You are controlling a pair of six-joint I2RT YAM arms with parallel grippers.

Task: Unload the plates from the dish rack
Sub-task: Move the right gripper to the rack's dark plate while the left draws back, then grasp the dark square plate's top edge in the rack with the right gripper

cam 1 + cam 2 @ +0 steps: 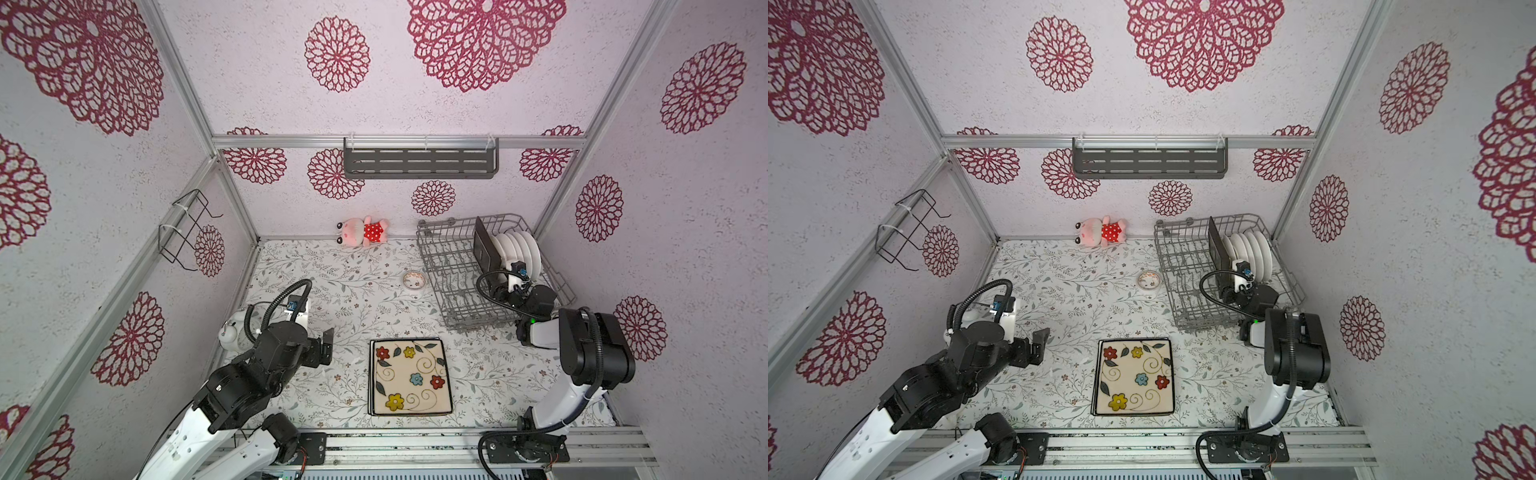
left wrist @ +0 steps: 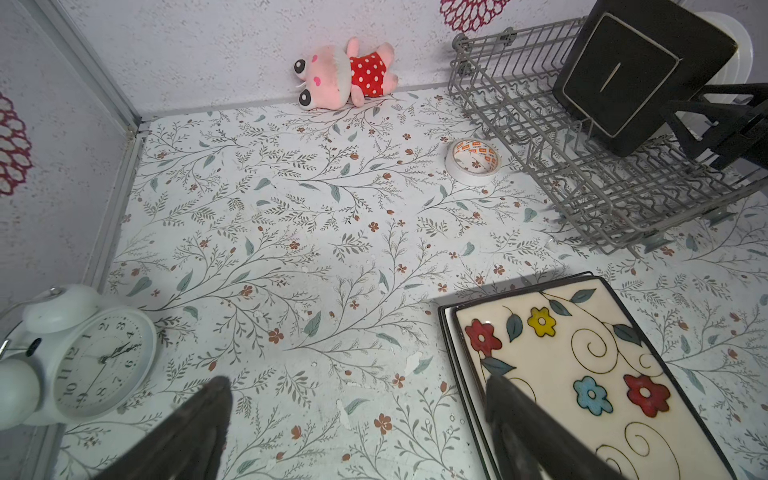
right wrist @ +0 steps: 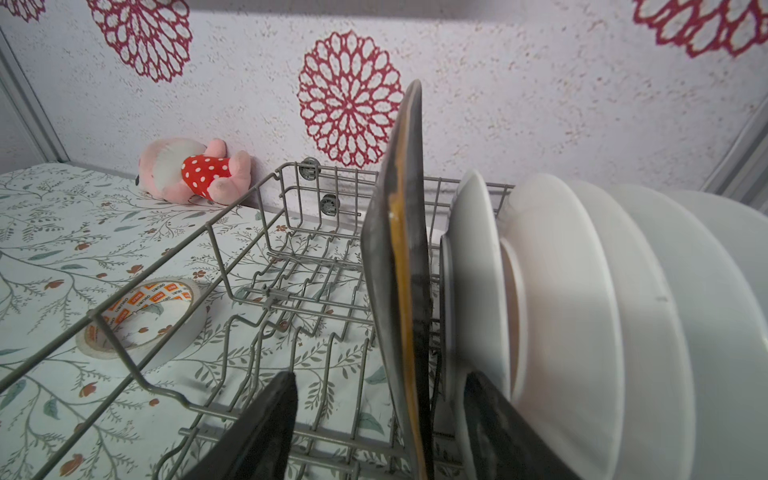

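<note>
Black square plate [image 3: 399, 249] upright in the dish rack [image 1: 453, 286] at the worktop's [image 1: 332, 291] far right, just beside round white plates [image 3: 561, 291], straddled by the parted, unclamped right hand [image 3: 380, 378]; left hand [image 2: 357, 382] wide apart near the flat flowered plate [image 1: 409, 376].

One black plate [image 2: 623, 75], perhaps five white plates [image 3: 573, 291] (one rack [image 1: 446, 291]).

Between right gripper [image 3: 378, 376] jaws: black plate [image 3: 399, 249], amber streak | just past them: plain white plates [image 3: 561, 291] | beside left gripper [image 2: 357, 380]: cream plate [image 2: 552, 374], red, yellow, blue flowers
</note>
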